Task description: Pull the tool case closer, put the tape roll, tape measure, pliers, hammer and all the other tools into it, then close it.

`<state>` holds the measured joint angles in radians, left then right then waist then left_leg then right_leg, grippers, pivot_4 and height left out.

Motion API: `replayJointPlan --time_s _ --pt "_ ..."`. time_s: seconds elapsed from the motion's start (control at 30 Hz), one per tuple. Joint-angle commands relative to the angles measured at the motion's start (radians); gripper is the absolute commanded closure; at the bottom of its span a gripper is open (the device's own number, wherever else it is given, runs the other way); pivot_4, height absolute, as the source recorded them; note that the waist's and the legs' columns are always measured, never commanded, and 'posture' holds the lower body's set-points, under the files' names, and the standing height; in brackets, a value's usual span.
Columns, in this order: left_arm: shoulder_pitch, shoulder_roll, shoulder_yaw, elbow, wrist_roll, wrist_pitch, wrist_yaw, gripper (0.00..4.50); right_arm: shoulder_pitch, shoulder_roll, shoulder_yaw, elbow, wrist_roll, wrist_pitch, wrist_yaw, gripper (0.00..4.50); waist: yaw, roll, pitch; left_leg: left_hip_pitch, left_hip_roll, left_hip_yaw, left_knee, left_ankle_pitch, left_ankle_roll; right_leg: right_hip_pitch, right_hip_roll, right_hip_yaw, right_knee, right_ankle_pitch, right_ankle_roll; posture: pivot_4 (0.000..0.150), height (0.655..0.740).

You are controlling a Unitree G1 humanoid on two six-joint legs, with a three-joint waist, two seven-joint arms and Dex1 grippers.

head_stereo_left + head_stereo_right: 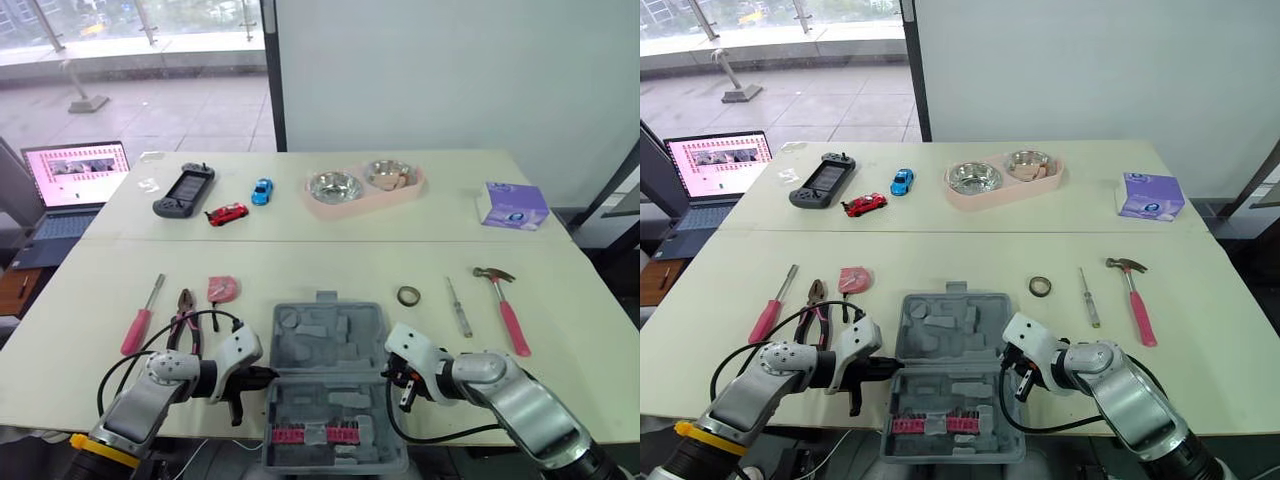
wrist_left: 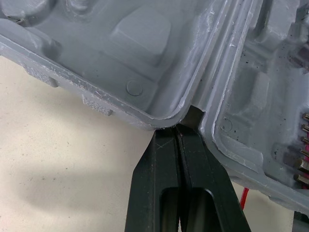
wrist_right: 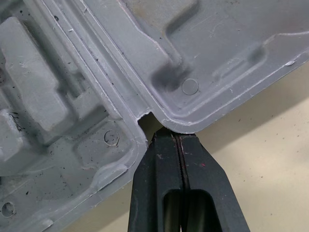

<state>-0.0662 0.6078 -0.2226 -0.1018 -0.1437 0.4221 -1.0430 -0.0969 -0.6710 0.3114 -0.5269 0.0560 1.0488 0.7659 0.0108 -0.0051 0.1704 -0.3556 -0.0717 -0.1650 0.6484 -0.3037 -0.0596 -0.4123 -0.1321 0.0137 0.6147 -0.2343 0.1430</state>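
Nearest lies the tool case (image 1: pixel 330 375), open flat at the near edge of the desk (image 1: pixel 330 262). It is of grey moulded plastic, matt and a little scratched, with shaped hollows in its 2 halves and a row of red-collared bits (image 1: pixel 318 434) in the near half.

Both arms are bent and point inward, 1 on each side of the case, at the level of its hinge line. The left gripper (image 2: pixel 177 133) has its 2 black fingers pressed together with nothing between them, and their tip touches the notch where the 2 halves meet. The right gripper (image 3: pixel 179 137) is clenched in the same way, its tip at the matching notch on the other side.

Beyond the case the tools lie apart on the pale, smooth desk. On the left are a pink-handled screwdriver (image 1: pixel 141 318), the pliers (image 1: pixel 185 318) and the reddish tape measure (image 1: pixel 223 289). On the right are the small dark ring of the tape roll (image 1: pixel 408 296), a thin tester screwdriver (image 1: pixel 457 307) and the pink-handled hammer (image 1: pixel 506 305).
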Motion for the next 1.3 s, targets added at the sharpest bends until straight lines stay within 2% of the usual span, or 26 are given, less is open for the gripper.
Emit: replayJointPlan --time_s 0.03,0.33,0.5,0.8,0.87,1.0,1.1,1.23,1.3 --pt "0.021 -0.007 -0.052 -0.022 -0.007 0.004 -0.014 4.46 0.019 -0.007 0.017 -0.048 0.039 0.02 -0.003 4.5 0.0 0.0 0.0 0.0 0.0 0.0 0.0 0.0 0.0 0.0 0.0 0.0 0.0 0.0 0.0 0.15 0.736" --pt "0.018 -0.011 -0.047 -0.008 -0.006 0.009 -0.01 4.46 0.031 -0.006 0.01 -0.03 0.037 0.01 -0.068 4.5 0.0 -0.001 0.0 0.0 0.0 0.0 0.0 0.0 0.0 0.0 0.0 0.0 0.0 0.0 0.0 0.15 0.736" --pt "0.02 0.028 -0.016 0.022 0.013 -0.002 0.0 4.46 0.049 -0.024 -0.011 -0.03 0.043 0.009 -0.087 4.5 0.0 -0.001 0.0 0.0 0.0 0.0 0.0 0.0 0.0 0.0 0.0 0.0 0.0 0.0 0.0 0.15 0.736" --pt "0.05 0.13 0.111 -0.013 -0.043 0.01 0.013 4.46 0.137 -0.148 -0.203 -0.02 0.089 -0.135 -0.045 4.5 -0.002 -0.001 0.001 0.0 0.001 0.0 0.0 0.0 0.0 0.0 0.0 0.0 0.0 0.0 0.0 0.15 0.736" --pt "0.077 0.16 0.196 -0.035 -0.09 0.028 0.013 4.46 0.168 -0.142 -0.309 -0.012 0.142 -0.2 -0.013 4.5 -0.006 -0.002 0.001 0.0 0.001 0.0 -0.001 0.0 0.0 -0.001 0.0 0.0 0.0 0.0 0.0 0.15 0.736" --pt "0.159 0.234 0.495 -0.053 -0.249 0.081 -0.026 4.46 0.286 -0.108 -0.612 0.015 0.306 -0.329 0.114 4.5 -0.002 -0.005 0.006 -0.002 0.002 -0.001 -0.001 0.0 0.0 -0.002 0.001 -0.001 0.0 -0.001 0.0 0.15 0.736" --pt "0.247 0.315 0.639 0.023 -0.234 0.05 -0.05 4.46 0.377 -0.118 -0.747 0.071 0.349 -0.444 0.207 4.5 -0.001 -0.005 0.006 -0.001 0.001 0.0 -0.001 0.0 0.0 0.0 0.001 -0.001 -0.001 -0.001 0.0 0.15 0.736" --pt "0.343 0.355 0.846 0.202 -0.24 0.012 -0.054 4.46 0.436 -0.127 -0.888 0.218 0.379 -0.561 0.288 4.5 -0.004 -0.004 0.006 0.0 0.002 0.002 -0.001 -0.001 0.001 0.0 0.0 0.0 -0.001 -0.001 0.0 0.15 0.736" --pt "0.378 0.354 0.906 0.277 -0.23 -0.028 -0.044 4.5 0.441 -0.132 -0.928 0.29 0.387 -0.587 0.3 3.98 -0.009 -0.005 0.007 0.0 0.002 0.003 -0.001 -0.001 0.001 0.0 0.0 -0.001 -0.001 -0.002 -0.003 0.15 0.736"
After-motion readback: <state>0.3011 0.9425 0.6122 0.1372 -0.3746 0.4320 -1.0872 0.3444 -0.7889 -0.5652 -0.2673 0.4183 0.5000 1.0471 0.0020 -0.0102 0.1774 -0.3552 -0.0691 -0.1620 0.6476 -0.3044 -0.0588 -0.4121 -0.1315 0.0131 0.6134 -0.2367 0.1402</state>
